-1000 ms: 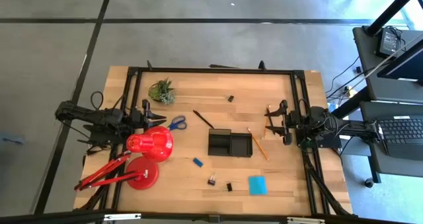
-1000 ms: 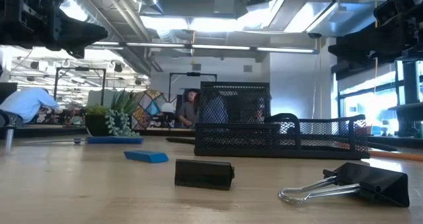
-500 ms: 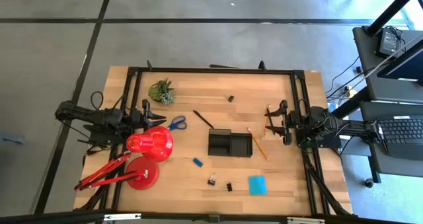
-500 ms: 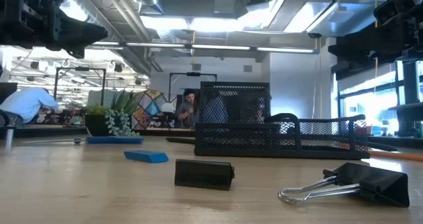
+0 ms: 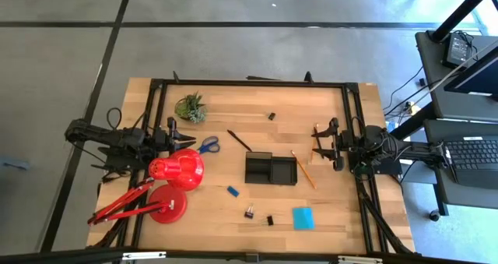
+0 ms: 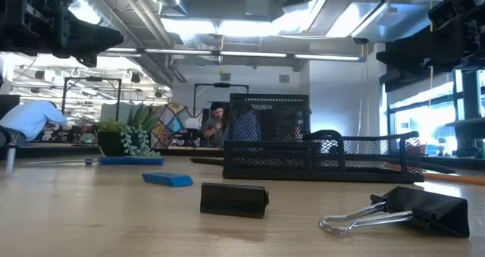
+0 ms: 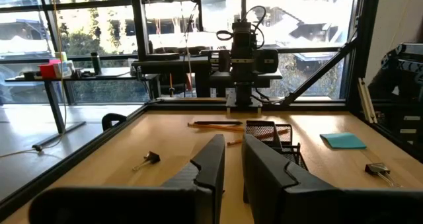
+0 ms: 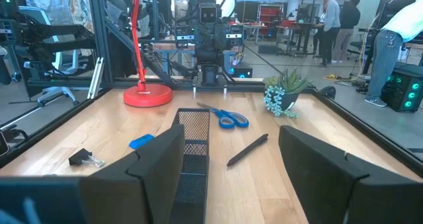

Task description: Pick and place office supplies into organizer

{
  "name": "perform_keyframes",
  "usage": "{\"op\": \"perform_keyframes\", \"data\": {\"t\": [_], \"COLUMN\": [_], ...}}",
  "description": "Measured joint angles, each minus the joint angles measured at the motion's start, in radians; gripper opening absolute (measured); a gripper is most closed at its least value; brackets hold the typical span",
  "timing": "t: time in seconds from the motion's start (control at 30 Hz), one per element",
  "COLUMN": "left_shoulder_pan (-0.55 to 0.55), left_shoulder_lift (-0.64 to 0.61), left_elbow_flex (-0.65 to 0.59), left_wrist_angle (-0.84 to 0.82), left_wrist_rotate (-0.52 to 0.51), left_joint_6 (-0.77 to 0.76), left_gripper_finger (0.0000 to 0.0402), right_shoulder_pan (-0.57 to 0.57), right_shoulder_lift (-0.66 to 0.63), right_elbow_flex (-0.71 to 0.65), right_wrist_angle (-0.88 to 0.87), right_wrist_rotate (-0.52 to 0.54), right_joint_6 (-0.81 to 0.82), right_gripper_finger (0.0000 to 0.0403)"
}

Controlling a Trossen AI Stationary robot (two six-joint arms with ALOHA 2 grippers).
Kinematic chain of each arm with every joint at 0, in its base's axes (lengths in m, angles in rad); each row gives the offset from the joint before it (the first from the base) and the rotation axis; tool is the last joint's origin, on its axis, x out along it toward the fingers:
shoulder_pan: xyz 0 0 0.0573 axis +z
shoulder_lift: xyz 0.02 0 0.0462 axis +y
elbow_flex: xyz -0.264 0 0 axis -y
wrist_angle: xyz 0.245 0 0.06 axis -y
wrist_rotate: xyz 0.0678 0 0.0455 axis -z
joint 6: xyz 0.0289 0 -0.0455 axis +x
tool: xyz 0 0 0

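The black mesh organizer (image 5: 270,169) stands mid-table. Around it on the wood lie the blue-handled scissors (image 5: 207,146), black pen (image 5: 239,140), orange pencil (image 5: 303,169), blue eraser (image 5: 233,191), cyan note pad (image 5: 303,218) and three binder clips (image 5: 250,212) (image 5: 269,220) (image 5: 271,116). My left gripper (image 5: 180,133) (image 7: 232,145) hovers at the table's left side beside the scissors, its fingers close together with only a slit between them. My right gripper (image 5: 317,143) (image 8: 231,131) waits open at the right side, near the pencil's far end.
A red desk lamp (image 5: 175,178) stands at the near left, its head just below my left gripper. A small green plant (image 5: 191,107) sits at the far left. A black frame rail (image 5: 249,83) runs along the far edge. People move in the room beyond the table.
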Motion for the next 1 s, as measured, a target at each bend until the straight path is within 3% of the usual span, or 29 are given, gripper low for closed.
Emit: {"op": "perform_keyframes", "data": {"t": [1.0], "left_shoulder_pan": [0.0], "left_shoulder_lift": [0.0], "left_elbow_flex": [0.0], "left_wrist_angle": [0.0], "left_wrist_rotate": [0.0], "left_joint_6": [0.0], "left_gripper_finger": [0.0047], "right_shoulder_pan": [0.0], "right_shoulder_lift": [0.0], "right_elbow_flex": [0.0], "right_wrist_angle": [0.0], "right_wrist_rotate": [0.0], "right_joint_6": [-0.025], "right_gripper_finger": [0.025]}}
